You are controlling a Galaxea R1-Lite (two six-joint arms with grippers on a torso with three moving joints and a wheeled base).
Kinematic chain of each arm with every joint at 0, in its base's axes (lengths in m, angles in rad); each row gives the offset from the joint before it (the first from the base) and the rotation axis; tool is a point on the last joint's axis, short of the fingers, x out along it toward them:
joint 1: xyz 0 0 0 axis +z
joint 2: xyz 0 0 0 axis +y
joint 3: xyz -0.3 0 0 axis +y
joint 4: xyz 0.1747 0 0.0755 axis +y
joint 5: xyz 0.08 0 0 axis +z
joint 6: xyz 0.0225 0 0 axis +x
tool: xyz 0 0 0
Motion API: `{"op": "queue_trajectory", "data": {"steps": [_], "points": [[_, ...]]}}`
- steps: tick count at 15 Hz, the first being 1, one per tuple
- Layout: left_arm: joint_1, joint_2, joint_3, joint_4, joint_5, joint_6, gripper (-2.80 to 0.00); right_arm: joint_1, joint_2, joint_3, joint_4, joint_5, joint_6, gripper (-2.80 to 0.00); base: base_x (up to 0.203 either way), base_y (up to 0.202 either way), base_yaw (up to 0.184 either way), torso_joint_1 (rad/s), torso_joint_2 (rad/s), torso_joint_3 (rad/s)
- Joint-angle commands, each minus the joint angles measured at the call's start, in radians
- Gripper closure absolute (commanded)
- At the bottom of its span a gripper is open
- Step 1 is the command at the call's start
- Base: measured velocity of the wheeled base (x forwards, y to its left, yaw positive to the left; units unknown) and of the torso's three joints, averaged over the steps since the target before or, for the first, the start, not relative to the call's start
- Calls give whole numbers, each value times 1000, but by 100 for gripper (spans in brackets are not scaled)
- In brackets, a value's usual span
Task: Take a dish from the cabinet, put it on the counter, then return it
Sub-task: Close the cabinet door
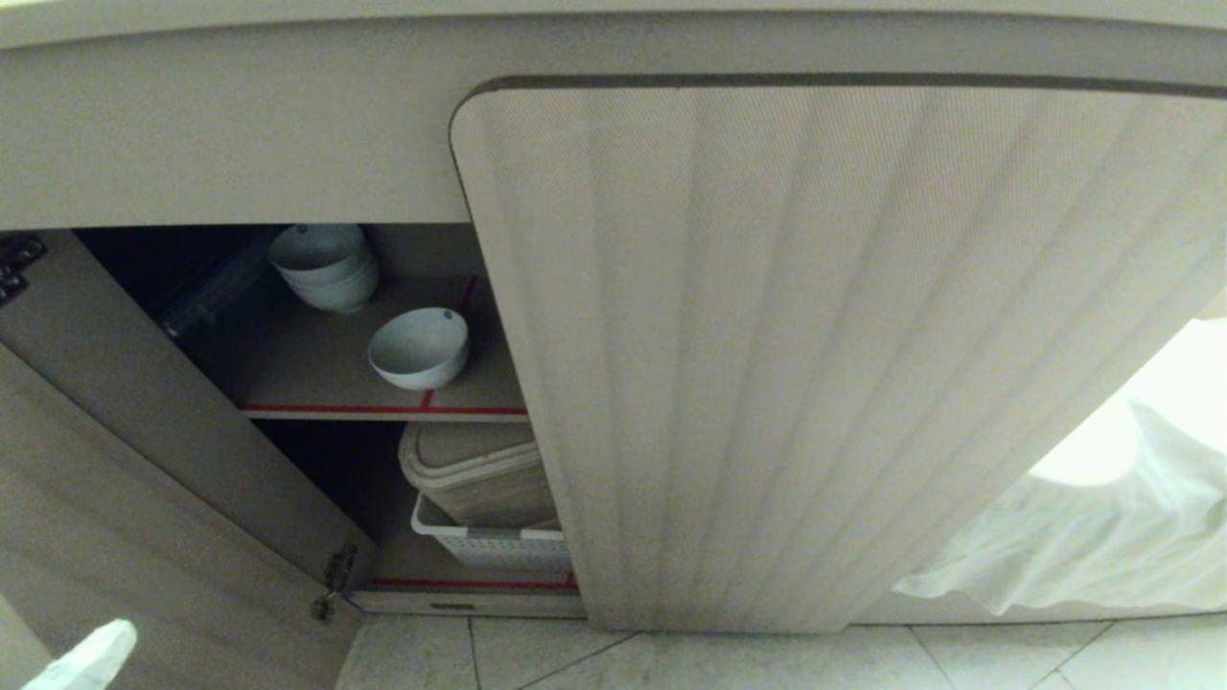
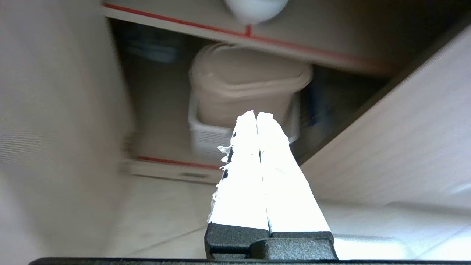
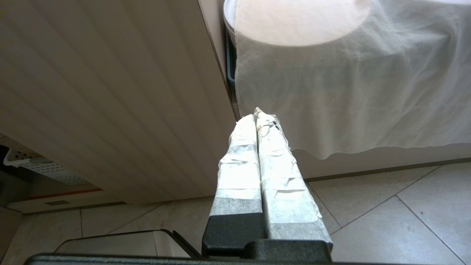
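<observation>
One dish (image 1: 419, 347): white, round, deep, standing upright and alone on the upper shelf (image 1: 316, 369) of the cabinet (image 1: 230, 163). It sits near the shelf's front edge, right on a red tape line that runs back from the edge, most likely a marked spot that keeps it within easy reach. Nothing touches it.

Behind the dish, deeper on the same shelf: a stack of bowls (image 1: 324, 265), nested, apart from it.

Below the dish, on the cabinet's lower level: a beige bin (image 1: 476, 471) set in a white basket (image 1: 494, 546), taking up only part of that space.

Left of the dish: the open door (image 1: 115, 479), swung wide, which leaves the shelf exposed. Right of the dish: the closed ribbed door (image 1: 824, 355), covering the rest of the cabinet. Further right, beyond that door, a white cloth (image 1: 1074, 537) hangs toward the tiled floor (image 1: 767, 661).

Left claw (image 2: 256, 113): low and well short of the dish, in front of the open door, pointing in toward the bin; fingers pressed together, holding nothing. Judged to be either approaching or pulling away; it would have to spread its fingers before it could take the rim.

Right claw (image 3: 258, 112): parked off to the right of the dish, before the closed door and the cloth, fingers together, empty.

Counter: only its underside edge shows above the cabinet.
</observation>
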Motion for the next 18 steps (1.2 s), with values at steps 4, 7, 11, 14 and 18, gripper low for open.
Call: {"op": "queue_trajectory", "data": {"steps": [4, 7, 11, 14, 18], "points": [[129, -406, 0, 345, -82, 293, 0, 0, 0, 0, -1, -1, 1, 0, 0, 0, 0, 0, 0, 0], [131, -456, 0, 370, -97, 309, 0, 0, 0, 0, -1, -1, 1, 0, 0, 0, 0, 0, 0, 0], [131, -456, 1, 372, -94, 300, 0, 0, 0, 0, -1, 1, 1, 0, 0, 0, 0, 0, 0, 0], [131, -456, 1, 373, -86, 275, 0, 0, 0, 0, -1, -1, 1, 0, 0, 0, 0, 0, 0, 0], [131, -456, 1, 373, -86, 263, 0, 0, 0, 0, -1, -1, 1, 0, 0, 0, 0, 0, 0, 0]]}}
